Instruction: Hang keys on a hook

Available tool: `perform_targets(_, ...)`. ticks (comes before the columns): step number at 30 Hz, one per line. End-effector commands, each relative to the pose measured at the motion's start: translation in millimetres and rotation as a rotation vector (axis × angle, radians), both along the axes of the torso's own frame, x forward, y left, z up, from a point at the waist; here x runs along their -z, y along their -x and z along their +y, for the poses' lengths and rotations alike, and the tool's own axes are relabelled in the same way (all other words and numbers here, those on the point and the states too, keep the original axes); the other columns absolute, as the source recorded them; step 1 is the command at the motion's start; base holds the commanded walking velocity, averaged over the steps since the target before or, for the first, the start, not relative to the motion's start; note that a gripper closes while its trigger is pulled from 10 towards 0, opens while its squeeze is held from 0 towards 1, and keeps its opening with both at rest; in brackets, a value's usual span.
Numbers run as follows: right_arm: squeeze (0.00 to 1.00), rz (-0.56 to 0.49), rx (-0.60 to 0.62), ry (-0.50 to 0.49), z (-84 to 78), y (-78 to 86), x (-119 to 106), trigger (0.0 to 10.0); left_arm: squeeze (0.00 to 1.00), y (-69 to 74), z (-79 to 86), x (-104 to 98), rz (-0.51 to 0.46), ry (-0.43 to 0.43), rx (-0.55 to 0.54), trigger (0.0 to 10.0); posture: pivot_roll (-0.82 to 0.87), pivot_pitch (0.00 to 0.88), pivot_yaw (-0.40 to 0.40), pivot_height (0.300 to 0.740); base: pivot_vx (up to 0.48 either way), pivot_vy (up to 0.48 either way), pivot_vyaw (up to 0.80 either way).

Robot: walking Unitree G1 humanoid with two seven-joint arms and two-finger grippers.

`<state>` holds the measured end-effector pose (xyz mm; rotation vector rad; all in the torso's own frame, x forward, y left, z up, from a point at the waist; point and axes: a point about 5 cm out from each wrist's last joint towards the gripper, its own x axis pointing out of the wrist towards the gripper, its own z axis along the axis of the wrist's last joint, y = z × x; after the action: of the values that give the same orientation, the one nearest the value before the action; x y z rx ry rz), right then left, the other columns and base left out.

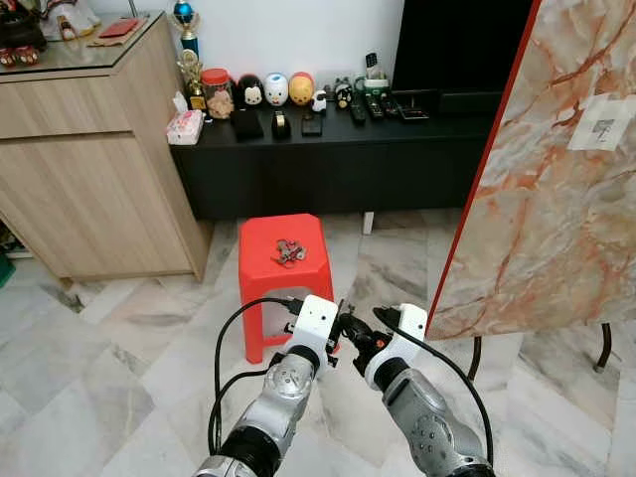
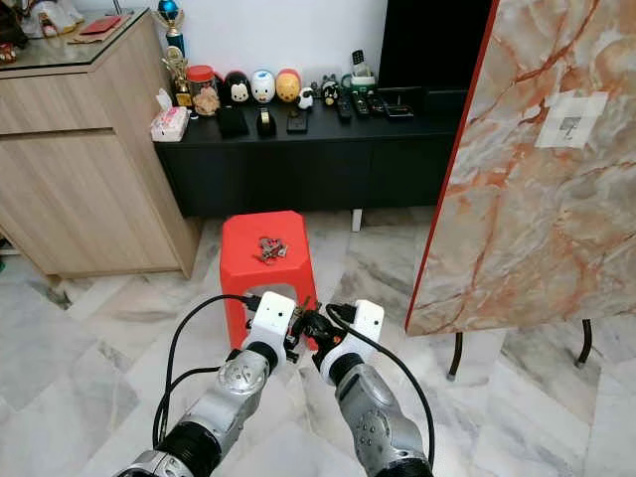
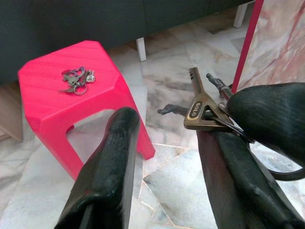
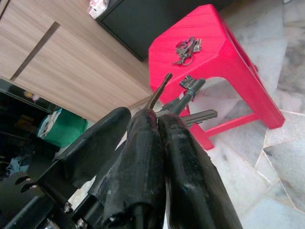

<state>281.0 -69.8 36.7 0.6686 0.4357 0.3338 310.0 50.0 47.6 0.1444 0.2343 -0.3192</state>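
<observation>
My right gripper [image 4: 156, 119] is shut on a small set of keys; a brass key [image 3: 198, 107] and darker ones [image 4: 190, 86] stick out past its fingertips. My left gripper [image 3: 164, 124] is open, one finger lying against the held keys and the right gripper's finger [image 3: 271, 109]. Both grippers meet low in front of me [image 1: 350, 332], just before a red plastic stool [image 1: 260, 260]. A second bunch of keys [image 1: 289, 250] lies on the stool's top. A small grey hook on a white patch [image 1: 603, 126] sits high on the marble board [image 1: 537, 219] to my right.
The marble board, red-edged, stands on thin black legs [image 1: 603, 348] at the right. Behind the stool runs a low black cabinet [image 1: 328, 169] carrying figurines, remotes and a TV. At the left stands a wooden sideboard [image 1: 89, 169]. Marble floor tiles [image 1: 119, 378] lie open at my left.
</observation>
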Motion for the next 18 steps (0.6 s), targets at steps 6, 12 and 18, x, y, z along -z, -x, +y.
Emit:
perform_targets(6,0.0,-0.117,-0.136,-0.055,96.2,-32.5,-131.2,10.0,0.0,-13.5,1.1,-24.5,-0.111,0.012,-0.009,10.0,0.01,0.0,0.0,0.74,0.0,0.0,0.0)
perform_targets(12,0.0,-0.117,-0.136,-0.055,96.2,-32.5,-131.2,10.0,0.0,-13.5,1.1,-24.5,-0.111,0.012,-0.009,10.0,0.01,0.0,0.0,0.74,0.0,0.0,0.0)
perform_targets(18,0.0,-0.117,-0.136,-0.055,96.2,-32.5,-131.2,10.0,0.0,-13.5,1.1,-24.5,-0.111,0.012,-0.009,10.0,0.01,0.0,0.0,0.74,0.0,0.0,0.0)
